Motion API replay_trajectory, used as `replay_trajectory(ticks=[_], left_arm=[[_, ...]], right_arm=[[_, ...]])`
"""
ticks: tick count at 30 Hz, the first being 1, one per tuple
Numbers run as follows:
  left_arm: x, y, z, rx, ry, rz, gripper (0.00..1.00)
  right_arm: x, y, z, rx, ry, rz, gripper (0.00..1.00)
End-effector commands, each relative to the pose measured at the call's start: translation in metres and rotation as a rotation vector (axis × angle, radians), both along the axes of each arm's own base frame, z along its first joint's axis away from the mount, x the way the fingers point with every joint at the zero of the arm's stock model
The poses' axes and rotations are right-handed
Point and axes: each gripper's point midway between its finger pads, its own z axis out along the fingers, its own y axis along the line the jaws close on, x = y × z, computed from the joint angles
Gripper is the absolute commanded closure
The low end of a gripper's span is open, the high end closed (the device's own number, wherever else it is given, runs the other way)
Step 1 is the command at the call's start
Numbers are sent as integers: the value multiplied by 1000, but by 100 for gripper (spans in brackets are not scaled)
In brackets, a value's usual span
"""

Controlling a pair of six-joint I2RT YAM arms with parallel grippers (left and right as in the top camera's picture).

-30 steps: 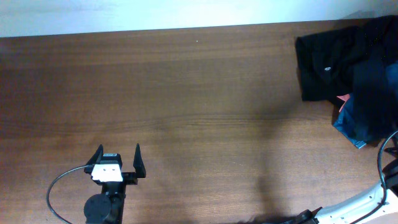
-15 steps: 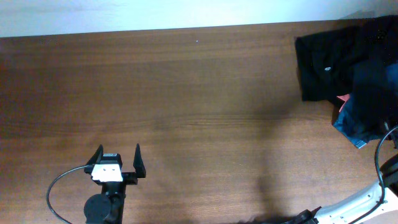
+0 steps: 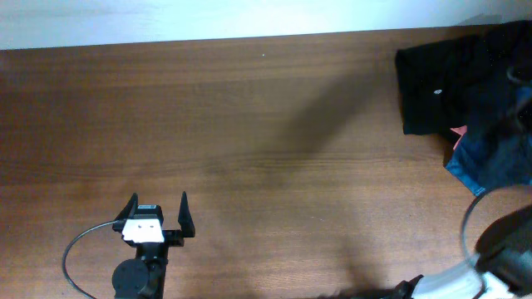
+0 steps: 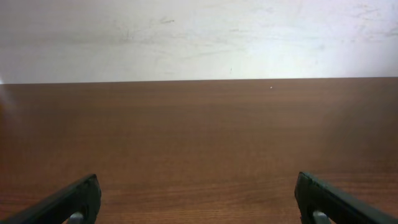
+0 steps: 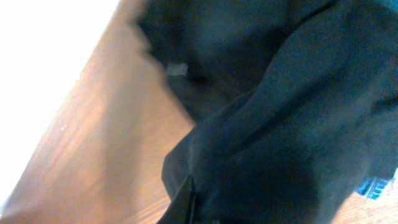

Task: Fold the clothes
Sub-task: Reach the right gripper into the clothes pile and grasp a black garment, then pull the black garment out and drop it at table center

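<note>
A heap of clothes lies at the table's far right: a black garment point(image 3: 436, 83), a dark navy one point(image 3: 499, 108) and blue fabric point(image 3: 490, 170) under them. In the right wrist view the dark navy garment point(image 5: 298, 124) fills much of the frame. My right gripper point(image 5: 188, 198) is shut, its fingertips pressed together at that garment's edge, with cloth bunched against them. In the overhead view this gripper is only a blur over the heap at the right edge. Near the front left my left gripper point(image 3: 158, 209) is open with nothing in it, far from the clothes, and its fingers point(image 4: 74, 200) frame bare wood.
The brown wooden table point(image 3: 249, 124) ends at a white wall along its far edge. A pink scrap point(image 3: 458, 133) pokes out of the heap. The right arm's white link and black cable point(image 3: 470, 241) loop at the front right corner.
My right gripper went from open to shut at the dark navy garment. The right arm and its cable swung up toward the heap, and the navy cloth shifted. The left arm stayed still.
</note>
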Motion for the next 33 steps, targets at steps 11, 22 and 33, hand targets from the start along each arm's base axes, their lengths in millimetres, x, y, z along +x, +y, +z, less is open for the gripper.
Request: replay_trajectory(ticks=[11,22,33], left_arm=[[0,2,-1,16,-3,9,1],[0,2,-1,16,-3,9,1],[0,2,-1,16,-3,9,1]], right_arm=[[-4,195,154,-359,-321,565,96],[-73,335,156,-360,-361,1098,96],[-91,360,152,-513,-363,1258,96]])
